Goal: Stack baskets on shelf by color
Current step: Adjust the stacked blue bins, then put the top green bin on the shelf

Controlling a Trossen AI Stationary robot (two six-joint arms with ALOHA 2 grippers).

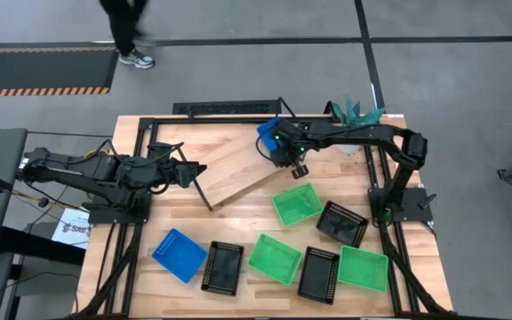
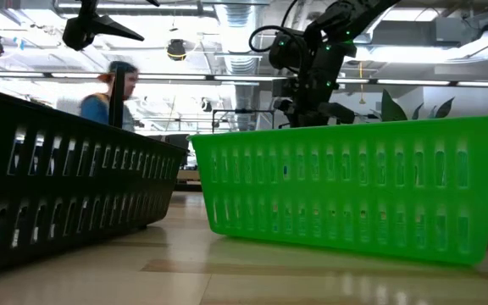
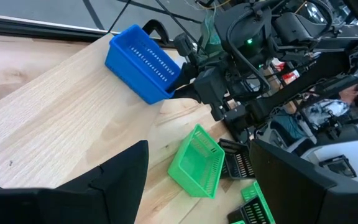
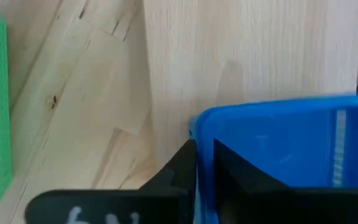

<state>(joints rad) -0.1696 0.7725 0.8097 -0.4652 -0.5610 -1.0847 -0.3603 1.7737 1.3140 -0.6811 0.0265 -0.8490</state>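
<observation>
One blue basket (image 1: 269,137) gripped by right tool (image 1: 278,145) over shelf (image 1: 238,164); left tool (image 1: 196,171) open beside shelf.

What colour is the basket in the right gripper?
Blue. The right gripper holds the basket by its rim over the shelf; the left wrist view shows it best.

We find almost nothing legible. A white sheet (image 1: 71,229) under the left arm's base, at the bench's left edge, bears dark printed letters too small for us to make out. White marks on the right gripper's dark body (image 4: 79,218) are cut off and unreadable. The baskets carry no lettering we can see.
</observation>
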